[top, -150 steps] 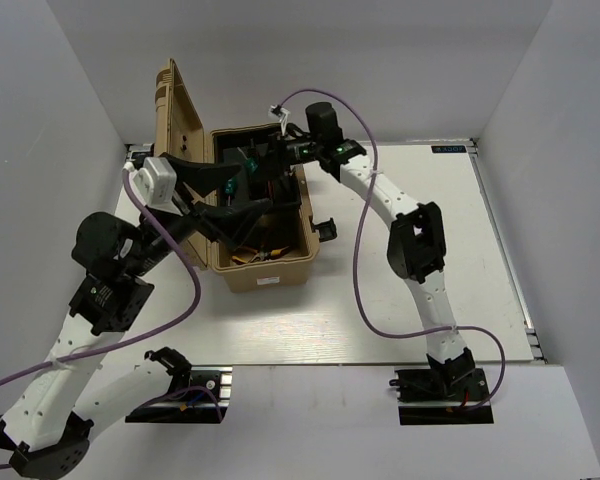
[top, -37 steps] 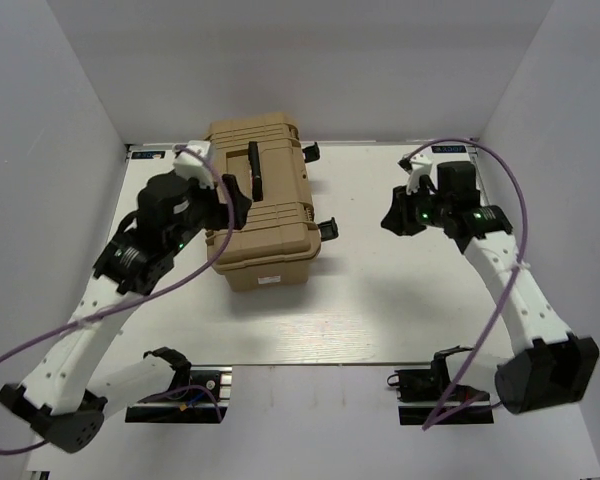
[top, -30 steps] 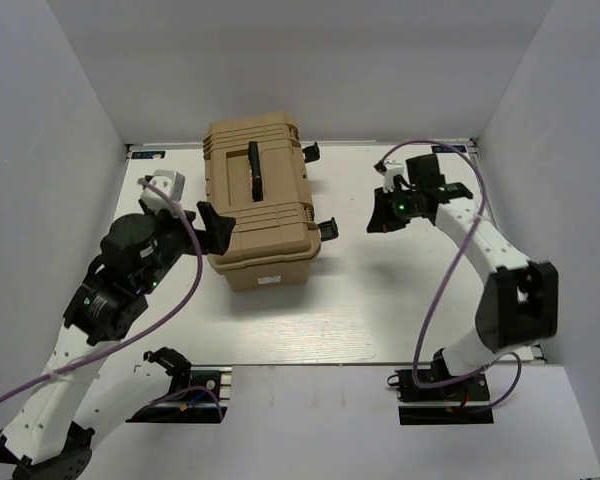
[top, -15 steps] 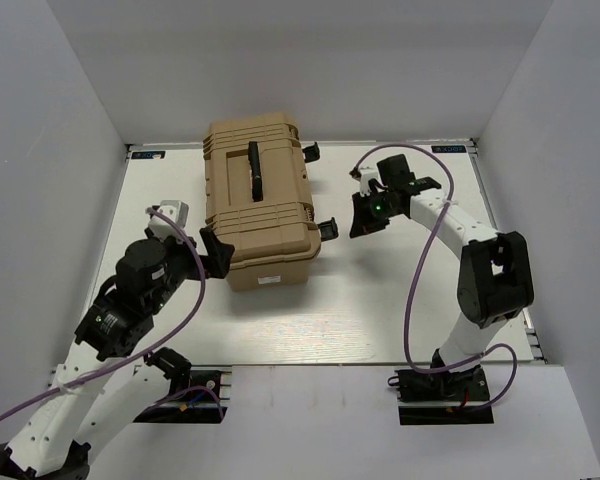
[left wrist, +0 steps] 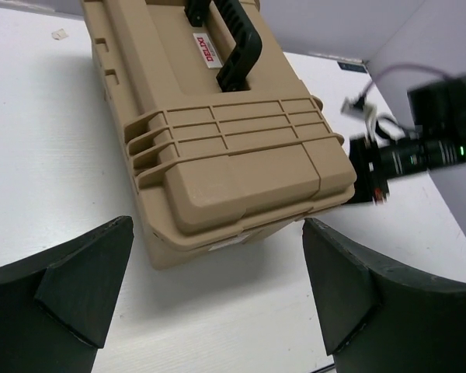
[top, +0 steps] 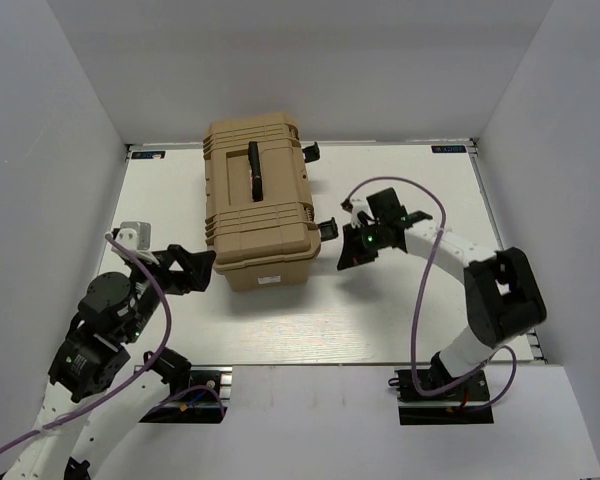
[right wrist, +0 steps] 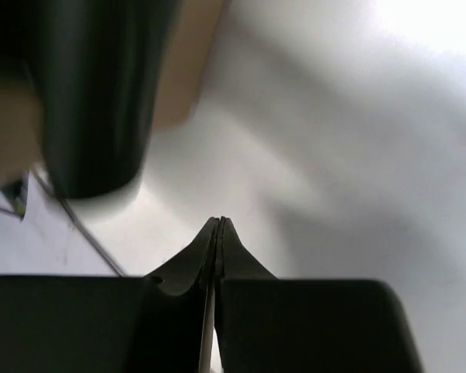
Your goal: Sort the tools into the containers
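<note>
The tools are out of view. A tan toolbox (top: 258,200) with a black handle (top: 254,170) stands with its lid closed at the back left of the table, and fills the left wrist view (left wrist: 217,148). My left gripper (top: 198,266) is open just off the box's near left corner; nothing is between its fingers (left wrist: 216,225). My right gripper (top: 346,262) is shut on nothing, low over the table just right of the box's near right corner. In the right wrist view its jaws (right wrist: 220,221) meet in a thin seam.
Black latches stick out from the box's right side (top: 327,228) and back right (top: 310,152). A blurred dark latch (right wrist: 93,93) looms close on the left in the right wrist view. The right arm (left wrist: 419,148) shows beyond the box in the left wrist view.
The box lid, open five seconds ago, is closed. Over the last second my left gripper drew back to the near left corner and my right gripper swung left and nearer.
</note>
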